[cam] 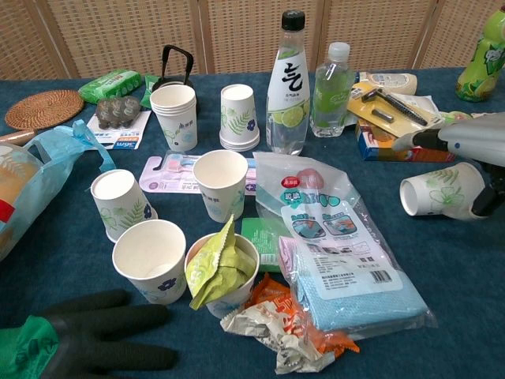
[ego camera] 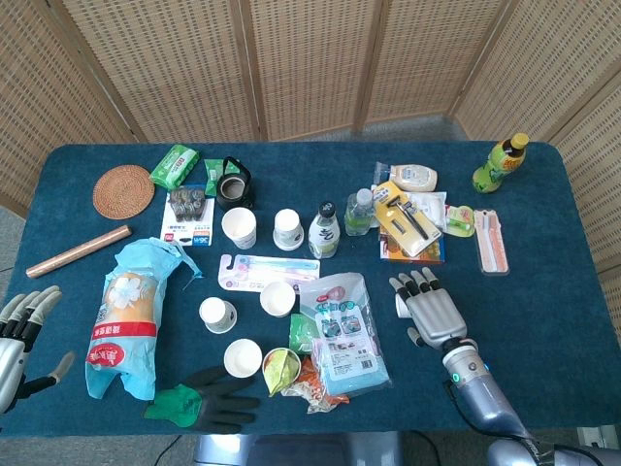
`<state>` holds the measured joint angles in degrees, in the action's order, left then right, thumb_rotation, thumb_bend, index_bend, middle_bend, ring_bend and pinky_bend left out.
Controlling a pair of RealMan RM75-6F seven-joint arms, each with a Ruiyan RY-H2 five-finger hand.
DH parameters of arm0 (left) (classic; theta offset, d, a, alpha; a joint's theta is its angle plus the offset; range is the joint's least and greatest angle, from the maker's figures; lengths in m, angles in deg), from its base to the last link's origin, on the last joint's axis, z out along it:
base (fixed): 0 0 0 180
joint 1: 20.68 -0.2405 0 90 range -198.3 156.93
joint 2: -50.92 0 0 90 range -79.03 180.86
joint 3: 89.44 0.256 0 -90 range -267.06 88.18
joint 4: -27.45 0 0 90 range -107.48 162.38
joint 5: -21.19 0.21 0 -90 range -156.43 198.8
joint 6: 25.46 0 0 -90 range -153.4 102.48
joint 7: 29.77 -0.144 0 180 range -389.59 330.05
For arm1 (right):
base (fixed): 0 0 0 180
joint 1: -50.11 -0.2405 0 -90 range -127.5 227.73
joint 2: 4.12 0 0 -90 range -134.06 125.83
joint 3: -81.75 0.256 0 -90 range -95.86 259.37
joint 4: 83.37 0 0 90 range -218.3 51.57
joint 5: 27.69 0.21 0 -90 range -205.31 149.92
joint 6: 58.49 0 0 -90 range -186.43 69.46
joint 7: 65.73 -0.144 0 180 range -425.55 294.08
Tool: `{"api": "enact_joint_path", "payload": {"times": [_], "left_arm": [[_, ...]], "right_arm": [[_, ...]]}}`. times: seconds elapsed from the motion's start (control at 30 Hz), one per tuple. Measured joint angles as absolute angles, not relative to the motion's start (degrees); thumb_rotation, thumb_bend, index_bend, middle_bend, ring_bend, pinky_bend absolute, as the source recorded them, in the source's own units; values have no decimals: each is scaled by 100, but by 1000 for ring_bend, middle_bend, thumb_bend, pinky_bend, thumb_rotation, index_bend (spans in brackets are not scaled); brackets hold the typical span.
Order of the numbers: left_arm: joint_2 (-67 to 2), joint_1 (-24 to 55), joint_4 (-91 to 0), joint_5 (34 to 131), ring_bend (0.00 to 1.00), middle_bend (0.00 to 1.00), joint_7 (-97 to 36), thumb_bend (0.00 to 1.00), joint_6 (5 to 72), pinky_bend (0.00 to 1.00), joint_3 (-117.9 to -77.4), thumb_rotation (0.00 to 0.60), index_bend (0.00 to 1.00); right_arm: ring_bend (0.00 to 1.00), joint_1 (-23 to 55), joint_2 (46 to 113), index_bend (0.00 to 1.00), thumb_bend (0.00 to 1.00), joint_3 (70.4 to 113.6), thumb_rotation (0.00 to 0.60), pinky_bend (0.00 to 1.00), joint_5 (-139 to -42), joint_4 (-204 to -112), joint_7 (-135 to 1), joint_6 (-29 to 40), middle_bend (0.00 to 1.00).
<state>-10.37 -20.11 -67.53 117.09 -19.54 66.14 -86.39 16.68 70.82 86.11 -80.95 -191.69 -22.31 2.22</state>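
Observation:
My right hand (ego camera: 430,309) hovers palm-down over a paper cup (cam: 438,193) that lies on its side with its mouth facing right, on the blue table (ego camera: 543,291). In the chest view the right hand (cam: 465,142) has its fingers stretched out just above the cup, not wrapped round it. The head view hides nearly all of the cup under the hand. My left hand (ego camera: 17,335) hangs at the table's front left corner with its fingers spread, holding nothing. The nearest thing to it is a blue plastic bag (ego camera: 131,316).
A blue cloth packet (ego camera: 340,330) lies just left of the right hand, and a razor box (ego camera: 408,221) lies behind it. Several upright paper cups (cam: 150,260), two bottles (cam: 288,79), a black and green glove (ego camera: 209,398) and wrappers (cam: 276,324) crowd the middle.

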Motion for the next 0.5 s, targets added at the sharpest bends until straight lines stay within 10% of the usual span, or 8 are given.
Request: {"api": "enact_joint_path", "payload": {"times": [0.5], "left_arm": [[-1051,-2045,-6676,11673,95,98,-1860,387,6640,18,-8633,600,0]], "right_arm": [[0,1357,7488,0,372,8440,600,0,-7656,-18644,-1812,419,136]]}}
